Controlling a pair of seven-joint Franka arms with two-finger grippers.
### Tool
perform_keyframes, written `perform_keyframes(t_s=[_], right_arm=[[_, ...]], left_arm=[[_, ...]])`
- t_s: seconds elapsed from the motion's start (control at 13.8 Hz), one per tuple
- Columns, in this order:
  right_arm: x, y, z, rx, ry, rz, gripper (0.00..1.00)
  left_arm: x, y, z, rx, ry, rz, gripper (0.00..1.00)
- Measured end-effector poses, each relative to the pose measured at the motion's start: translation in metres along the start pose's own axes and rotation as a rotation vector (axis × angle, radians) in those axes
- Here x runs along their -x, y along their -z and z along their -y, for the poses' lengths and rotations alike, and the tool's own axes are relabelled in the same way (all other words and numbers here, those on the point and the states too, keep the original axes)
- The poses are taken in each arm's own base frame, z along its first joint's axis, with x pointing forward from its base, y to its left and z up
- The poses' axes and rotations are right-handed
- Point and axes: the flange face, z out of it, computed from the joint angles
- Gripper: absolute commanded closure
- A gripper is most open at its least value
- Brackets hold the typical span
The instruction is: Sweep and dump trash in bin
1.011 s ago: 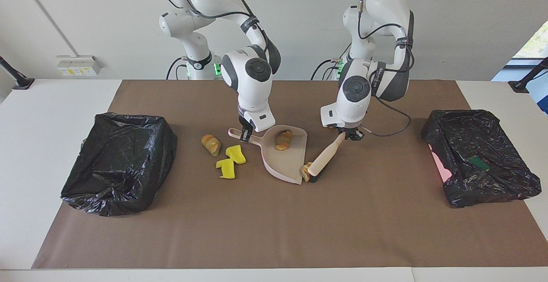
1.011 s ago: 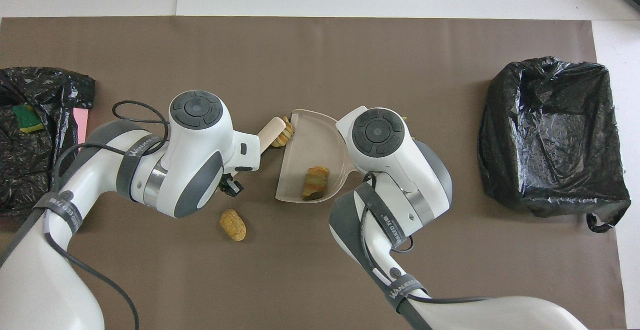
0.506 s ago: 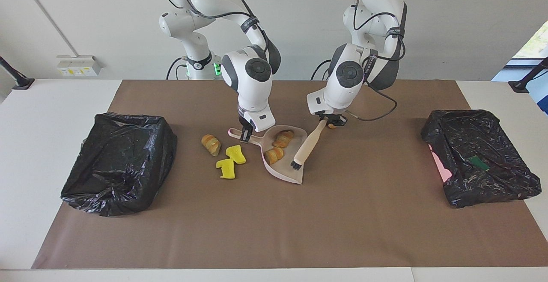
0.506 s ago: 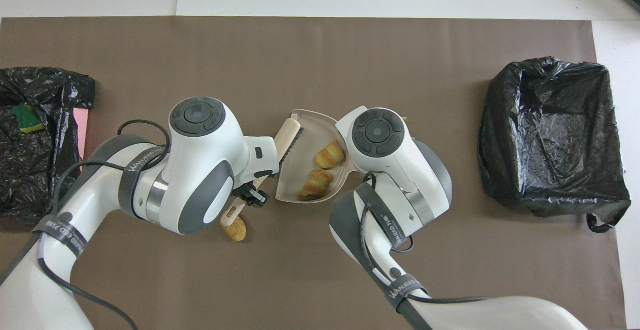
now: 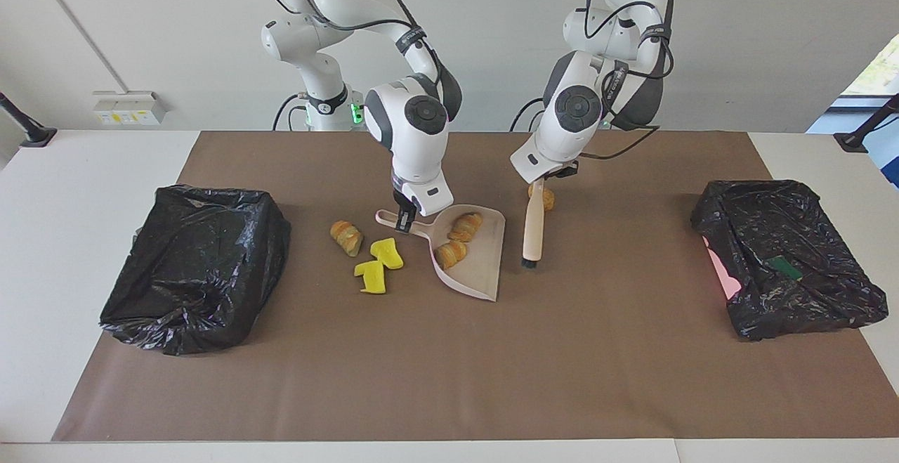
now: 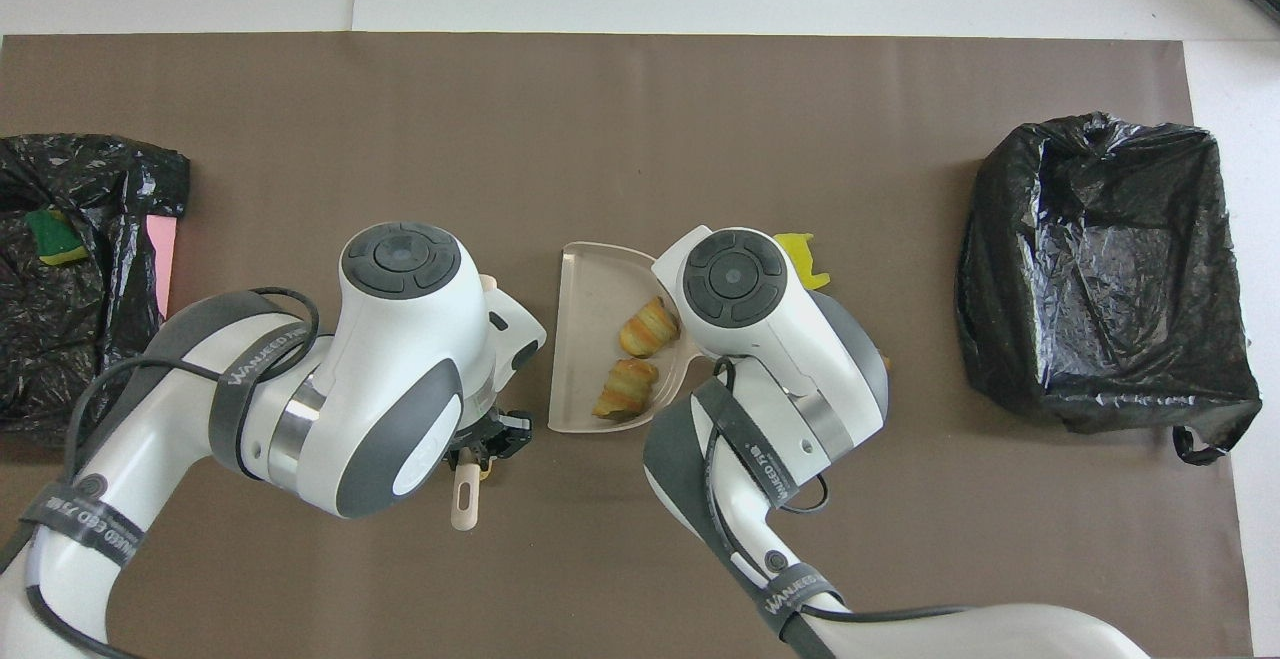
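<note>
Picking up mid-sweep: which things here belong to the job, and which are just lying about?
In the job: brush in left gripper; dustpan in right gripper; two pastries in it; three more scraps; lump beside the brush; bins.
Lying about: green item, pink sheet.

The word "WANJEED" is printed in white capitals on the black strap (image 6: 256, 361) wrapped around the left arm (image 6: 330, 409) in the overhead view. The same word is read on a black strap (image 6: 745, 452) of the right arm (image 6: 770, 359), and again on a lower strap (image 6: 792, 597). No other text can be read.
</note>
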Motion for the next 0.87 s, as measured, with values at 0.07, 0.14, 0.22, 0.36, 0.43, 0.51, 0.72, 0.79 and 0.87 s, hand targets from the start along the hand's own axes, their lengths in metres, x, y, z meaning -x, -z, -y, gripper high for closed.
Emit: perform_keyframes(t_s=[0.07, 0.14, 0.22, 0.36, 0.43, 0.51, 0.72, 0.79, 0.87], right_arm=[[0.004, 0.005, 0.003, -0.012, 0.071, 0.007, 1.00], [0.011, 0.012, 0.004, -0.019, 0.132, 0.008, 1.00], [0.018, 0.016, 0.005, -0.023, 0.170, 0.007, 1.00], [0.025, 0.014, 0.011, -0.024, 0.200, 0.003, 1.00], [0.025, 0.010, 0.013, -0.019, 0.204, -0.001, 1.00], [0.025, 0.006, 0.014, -0.016, 0.205, -0.003, 1.00], [0.025, 0.002, 0.015, -0.017, 0.206, -0.004, 1.00], [0.025, 0.002, 0.015, -0.017, 0.207, -0.003, 1.00], [0.024, 0.001, 0.016, -0.020, 0.198, -0.002, 1.00]], left_arm=[[0.008, -0.007, -0.003, -0.014, 0.067, 0.007, 1.00], [0.016, -0.015, -0.004, -0.028, 0.146, 0.014, 1.00], [0.024, -0.023, -0.003, -0.043, 0.235, 0.022, 1.00], [0.038, -0.038, 0.003, -0.068, 0.348, 0.032, 1.00], [0.044, -0.044, 0.007, -0.075, 0.393, 0.033, 1.00], [0.048, -0.050, 0.010, -0.072, 0.426, 0.026, 1.00], [0.052, -0.074, 0.016, 0.006, 0.449, -0.023, 1.00], [0.055, -0.081, 0.015, 0.039, 0.445, -0.018, 1.00], [0.057, -0.087, 0.015, 0.061, 0.432, -0.002, 1.00]])
